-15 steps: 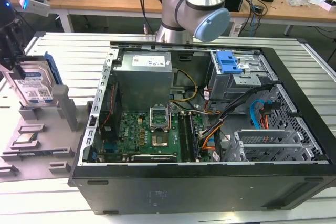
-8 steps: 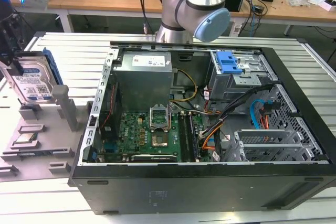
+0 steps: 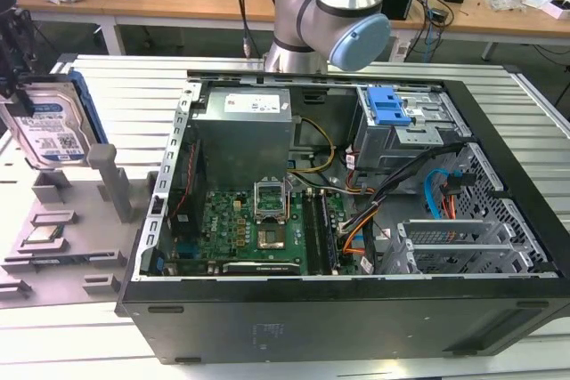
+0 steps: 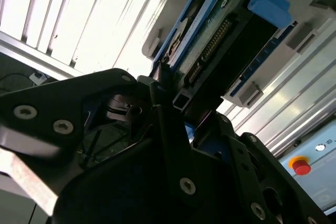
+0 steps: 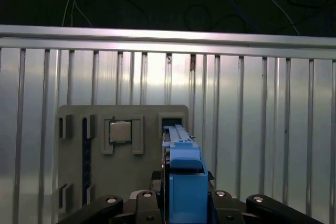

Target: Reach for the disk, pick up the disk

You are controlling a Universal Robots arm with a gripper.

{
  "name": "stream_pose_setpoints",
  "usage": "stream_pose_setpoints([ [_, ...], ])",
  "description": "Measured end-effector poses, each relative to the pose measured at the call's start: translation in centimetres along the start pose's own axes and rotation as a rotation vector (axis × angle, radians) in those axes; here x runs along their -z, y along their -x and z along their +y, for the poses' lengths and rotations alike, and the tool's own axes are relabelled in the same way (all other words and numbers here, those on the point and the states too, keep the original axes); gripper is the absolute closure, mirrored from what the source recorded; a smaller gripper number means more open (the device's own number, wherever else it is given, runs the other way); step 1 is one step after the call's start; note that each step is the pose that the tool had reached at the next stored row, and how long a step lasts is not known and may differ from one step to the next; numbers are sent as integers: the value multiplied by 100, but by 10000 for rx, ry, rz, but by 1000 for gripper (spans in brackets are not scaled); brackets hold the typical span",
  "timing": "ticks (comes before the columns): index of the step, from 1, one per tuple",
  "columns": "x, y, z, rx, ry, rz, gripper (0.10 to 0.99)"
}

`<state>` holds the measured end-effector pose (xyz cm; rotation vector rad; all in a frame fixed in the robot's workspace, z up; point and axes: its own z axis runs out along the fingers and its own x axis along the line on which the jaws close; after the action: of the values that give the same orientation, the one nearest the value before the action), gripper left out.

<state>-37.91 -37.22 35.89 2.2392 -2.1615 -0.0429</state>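
Note:
The disk (image 3: 49,135) is a silver hard drive with a white-and-blue label and a blue bracket. It hangs tilted above the grey fixture (image 3: 62,260) at the exterior view's far left. My black gripper (image 3: 18,86) is shut on its upper end. In the second wrist view the disk (image 4: 220,45) shows edge-on, connector side up, with the dark fingers (image 4: 163,114) clamped at its near end. In the first wrist view the disk's blue bracket edge (image 5: 181,177) stands between the gripper's two black fingers (image 5: 142,203), above the fixture (image 5: 73,156).
An open computer case (image 3: 499,309) takes up the middle and right of the slatted aluminium table (image 3: 116,86). A small silver processor chip (image 3: 42,238) (image 5: 120,131) lies in the grey fixture, with upright posts (image 3: 111,180) beside it. The arm's base (image 3: 329,15) stands behind the case.

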Motion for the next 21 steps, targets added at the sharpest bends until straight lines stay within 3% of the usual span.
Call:
stream_pose_setpoints([
  [7, 155, 9, 2, 1, 0, 0, 722],
  [10, 313, 16, 6, 0, 1, -1, 722],
  [12, 377, 19, 8, 0, 1, 0, 722],
  [13, 526, 26, 13, 1, 0, 0, 722],
  [14, 590, 29, 16, 1, 0, 0, 722],
  [21, 873, 42, 26, 1, 0, 0, 722],
])
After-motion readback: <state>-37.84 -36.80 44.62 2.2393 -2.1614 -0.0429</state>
